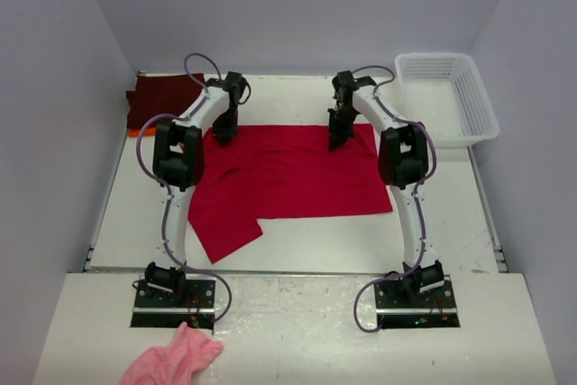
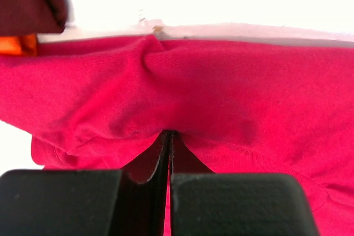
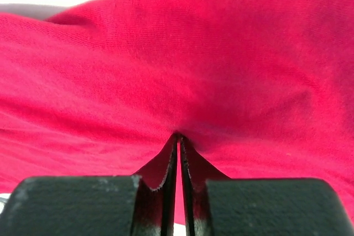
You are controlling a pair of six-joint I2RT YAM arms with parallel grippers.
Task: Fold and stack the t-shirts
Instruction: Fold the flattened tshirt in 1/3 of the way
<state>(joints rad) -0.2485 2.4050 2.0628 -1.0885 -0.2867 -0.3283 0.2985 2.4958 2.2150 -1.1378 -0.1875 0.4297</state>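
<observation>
A bright red t-shirt (image 1: 288,178) lies spread across the middle of the table, with a sleeve sticking out at its front left. My left gripper (image 1: 224,137) is at the shirt's far left edge, and in the wrist view it (image 2: 167,134) is shut on a pinch of the red fabric (image 2: 221,92). At the far right edge my right gripper (image 1: 338,142) pinches the cloth too; its fingertips (image 3: 178,135) meet on the red fabric (image 3: 193,53). A dark maroon t-shirt (image 1: 162,101) lies folded at the back left, on top of an orange t-shirt (image 1: 135,132) of which only an edge shows.
A white mesh basket (image 1: 446,96) stands at the back right of the table. A small pink fluffy cloth (image 1: 176,358) lies on the near ledge in front of the left arm's base. Grey walls close in the sides and back.
</observation>
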